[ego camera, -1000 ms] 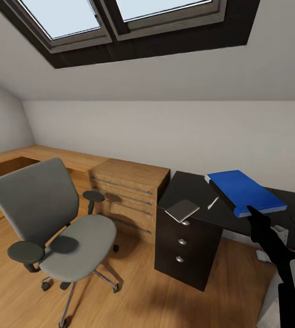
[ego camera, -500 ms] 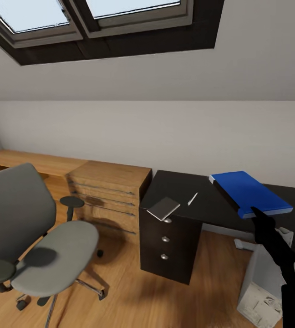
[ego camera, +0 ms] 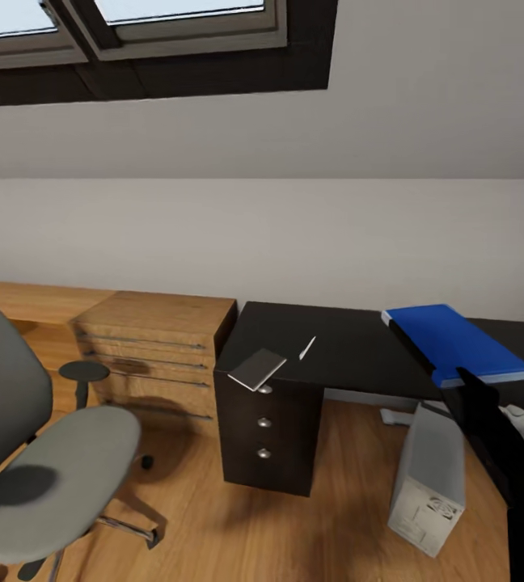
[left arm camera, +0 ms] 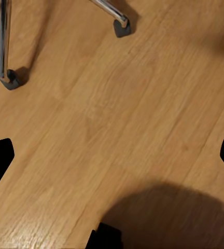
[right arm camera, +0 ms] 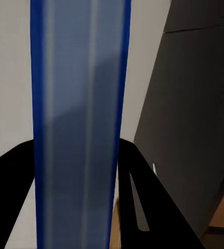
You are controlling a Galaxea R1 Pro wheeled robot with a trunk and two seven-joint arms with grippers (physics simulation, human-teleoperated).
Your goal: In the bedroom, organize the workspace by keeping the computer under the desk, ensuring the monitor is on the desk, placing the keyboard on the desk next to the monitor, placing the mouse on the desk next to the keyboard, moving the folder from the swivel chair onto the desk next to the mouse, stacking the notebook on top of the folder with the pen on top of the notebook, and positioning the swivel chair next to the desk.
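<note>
My right gripper (ego camera: 465,377) is shut on the near edge of the blue folder (ego camera: 454,340), holding it above the black desk (ego camera: 351,349). In the right wrist view the folder's pale open edge runs between the two black fingers (right arm camera: 145,192). A grey notebook (ego camera: 257,369) overhangs the desk's front left corner, with a white pen (ego camera: 307,347) beside it. The grey computer tower (ego camera: 428,477) stands on the floor under the desk. The grey swivel chair (ego camera: 48,461) is at the left, its seat bare. My left gripper (left arm camera: 112,161) hangs open over the wood floor.
A wooden chest of drawers (ego camera: 155,343) adjoins the desk's black drawer unit (ego camera: 270,432). Skylight windows (ego camera: 133,32) sit in the sloped ceiling above. Chair legs and casters (left arm camera: 121,27) show in the left wrist view. Wood floor lies between chair and desk.
The whole head view has shifted left as the camera turned right, bringing the computer tower into sight. The folder stays in my right gripper.
</note>
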